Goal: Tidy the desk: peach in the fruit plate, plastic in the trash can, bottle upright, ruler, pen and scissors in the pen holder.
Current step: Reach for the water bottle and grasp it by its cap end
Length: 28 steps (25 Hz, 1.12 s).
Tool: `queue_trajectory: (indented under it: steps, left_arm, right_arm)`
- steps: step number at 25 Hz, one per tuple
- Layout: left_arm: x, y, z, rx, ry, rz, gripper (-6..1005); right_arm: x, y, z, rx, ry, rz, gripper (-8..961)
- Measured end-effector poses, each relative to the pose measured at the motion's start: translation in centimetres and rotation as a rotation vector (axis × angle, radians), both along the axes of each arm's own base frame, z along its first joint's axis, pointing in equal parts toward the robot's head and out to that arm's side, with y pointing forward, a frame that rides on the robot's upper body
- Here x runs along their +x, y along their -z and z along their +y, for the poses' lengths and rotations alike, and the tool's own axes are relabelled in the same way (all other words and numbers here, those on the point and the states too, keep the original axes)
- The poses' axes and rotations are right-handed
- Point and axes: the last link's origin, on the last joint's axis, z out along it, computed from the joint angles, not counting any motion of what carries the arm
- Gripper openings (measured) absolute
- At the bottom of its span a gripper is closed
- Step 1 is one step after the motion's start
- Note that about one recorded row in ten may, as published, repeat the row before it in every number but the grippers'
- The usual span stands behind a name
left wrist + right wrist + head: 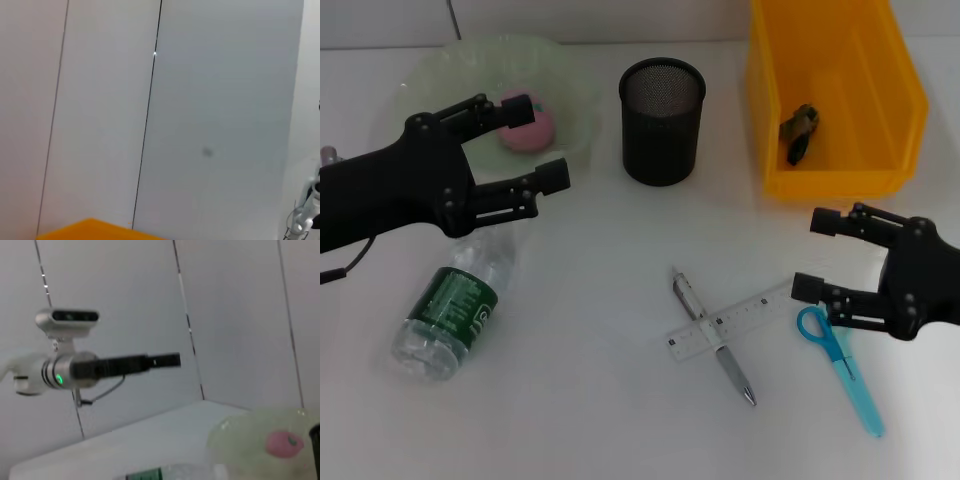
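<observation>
Scissors (842, 364) lie nearest on the bench (610, 300), blue handle just under the right pincer (812, 255), which hovers spread wide and empty. Pen (714, 336) crosses the ruler (730, 322) beside them. Bottle (455, 305) lies on its side, front left. Left pincer (535, 142) spread wide, empty, above the plate (570, 90) edge; peach (527, 124) sits in the plate. Mesh holder (662, 120) upright at centre back. Yellow bin (835, 95) back right, dark scrap (798, 130) inside.

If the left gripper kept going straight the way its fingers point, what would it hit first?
Probably the mesh pen holder. The left gripper, open, points across the table from beside the peach in the fruit plate. Its height is unclear, so it might pass above.
</observation>
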Motion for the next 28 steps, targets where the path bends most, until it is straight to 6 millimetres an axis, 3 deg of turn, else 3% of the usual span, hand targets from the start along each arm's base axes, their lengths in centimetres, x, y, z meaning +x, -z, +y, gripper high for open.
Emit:
queue_trajectory:
  steps: [4,7,8,9,13,19,28]
  left_arm:
    - [0.6,-0.2,0.8,-0.041,-0.054,0.022,862]
    - [1.5,-0.1,1.4,-0.055,-0.139,0.144,863]
    - [2.5,0.9,1.8,-0.02,-0.253,0.304,863]
    - [2.5,0.9,1.8,-0.02,-0.253,0.304,863]
    - [3.5,1.2,3.1,0.097,-0.518,0.478,862]
    - [4.3,2.3,2.7,0.017,-0.629,0.532,856]
    - [4.8,4.5,2.6,0.014,-0.714,0.782,841]
  right_arm:
    - [1.2,0.3,-0.3,-0.003,0.051,-0.002,818]
    - [1.8,0.2,-0.4,0.002,0.075,-0.006,818]
    - [1.9,0.1,-0.4,0.006,0.08,-0.006,818]
    - [1.9,0.1,-0.4,0.006,0.08,-0.006,818]
    - [1.9,0.0,-0.3,0.011,0.084,-0.01,818]
    - [2.3,0.0,-0.2,0.017,0.102,-0.022,817]
    - [2.5,0.4,0.5,0.02,0.12,-0.053,817]
